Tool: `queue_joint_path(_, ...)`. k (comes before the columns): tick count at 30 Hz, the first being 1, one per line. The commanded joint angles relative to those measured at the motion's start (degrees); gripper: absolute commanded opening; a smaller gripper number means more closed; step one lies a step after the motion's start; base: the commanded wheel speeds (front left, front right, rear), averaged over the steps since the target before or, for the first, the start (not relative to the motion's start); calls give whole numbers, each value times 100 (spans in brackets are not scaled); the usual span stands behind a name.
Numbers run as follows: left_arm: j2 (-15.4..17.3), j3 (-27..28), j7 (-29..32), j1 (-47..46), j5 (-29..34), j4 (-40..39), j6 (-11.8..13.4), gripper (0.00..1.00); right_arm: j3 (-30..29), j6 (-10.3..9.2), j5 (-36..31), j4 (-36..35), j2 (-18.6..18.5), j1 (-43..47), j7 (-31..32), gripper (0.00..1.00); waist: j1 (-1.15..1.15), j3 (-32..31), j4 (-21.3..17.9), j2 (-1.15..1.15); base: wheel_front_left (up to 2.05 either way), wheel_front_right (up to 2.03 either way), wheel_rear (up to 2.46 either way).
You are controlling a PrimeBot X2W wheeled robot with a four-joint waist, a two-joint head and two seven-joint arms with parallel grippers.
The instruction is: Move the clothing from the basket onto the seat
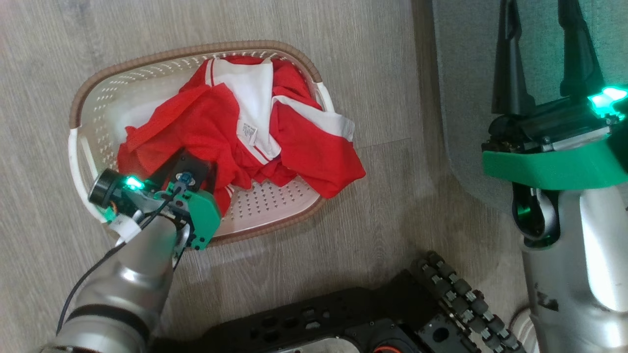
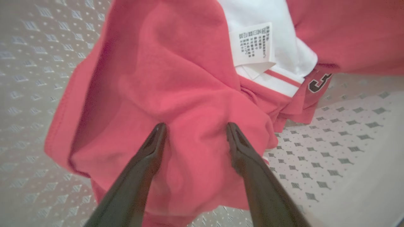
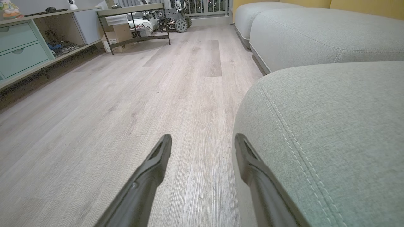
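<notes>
Basket (image 1: pixel 73 113) sits on the pale wood floor (image 1: pixel 343 44), long side running left to right in the head view. Clothing (image 1: pixel 206 122) is inside the basket: a crumpled red heap covering most of its middle and far side, with the perforated bottom bare along the near side. One red-and-white fold drapes over the basket's right rim and hangs outside it. White collar panel lies on top of the heap toward the basket's far rim; a white care tag (image 2: pixel 254 44) with small print sits just below it. A dark printed figure shows on a red fold beside the tag, only partly visible. Left gripper (image 2: pixel 195 126) is down inside the basket at its near-left part, fingers apart, both tips at the red cloth with a soft bulge of fabric lying between them; jaws not closed on it. Whether the tips press into the cloth or only touch it I cannot tell. Right gripper (image 3: pixel 203 140) is well apart from the basket, off to its right, fingers spread with nothing between them, held over the edge of the seat (image 3: pixel 331 126). Seat is grey-green with a stitched seam, standing to the right of the basket with a strip of floor between. No clothing on the seat surface in view. Robot's dark base (image 1: pixel 343 318) lies on the near side of the basket.
</notes>
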Motion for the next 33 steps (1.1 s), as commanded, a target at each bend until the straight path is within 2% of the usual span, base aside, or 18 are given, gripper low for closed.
queue_joint_path(1, 125, 55, -70, 68, 74, 103, 86, 100, 109, -1, 66, -203, -22, 64, -36, 100, -1, 10, -11, 0, 0, 0, 0)
queue_joint_path(4, 113, 32, -56, -4, 80, 252, 151, 100, 114, -1, 73, -198, -22, 60, -36, 100, -1, 18, -23, 0, 0, 0, 0)
queue_joint_path(5, 107, 15, -39, -36, 85, 313, 175, 93, 115, -1, 77, -195, -22, 56, -36, 100, -1, 23, -29, 0, 0, 0, 0)
queue_joint_path(6, 101, -4, -21, -65, 92, 363, 190, 75, 114, -1, 84, -195, -22, 51, -36, 100, -1, 28, -35, 0, 0, 0, 0)
queue_joint_path(7, 95, -19, -4, -91, 92, 406, 197, 47, 112, -1, 89, -193, -22, 45, -36, 100, -1, 31, -38, 0, 0, 0, 0)
queue_joint_path(9, 81, -40, 16, -128, 80, 472, 203, 26, 109, -1, 98, -185, -22, 35, -36, 100, -1, 33, -42, 0, 0, 0, 0)
queue_joint_path(10, 72, -50, 19, -142, 72, 496, 208, 9, 107, -1, 101, -176, -22, 31, -36, 100, -1, 28, -42, 0, 0, 0, 0)
queue_joint_path(11, 59, -57, 18, -152, 62, 517, 211, 0, 107, -1, 103, -165, -22, 28, -36, 100, -1, 15, -42, 0, 0, 0, 0)
queue_joint_path(22, -78, -51, -63, -27, -200, 305, 138, 0, 72, -1, 65, 172, -22, 132, -36, 100, -1, -686, 68, 0, 0, 0, 0)
queue_joint_path(29, -141, -66, -68, 341, -419, -563, -26, 0, 68, -1, -51, 551, -22, 339, -36, 100, -1, -1526, 296, 0, 0, 0, 0)
queue_joint_path(33, -212, 5, -69, 644, -698, -1101, -142, 0, 44, -1, -176, 849, -22, 582, -36, 100, -1, -2238, 503, 0, 0, 0, 0)
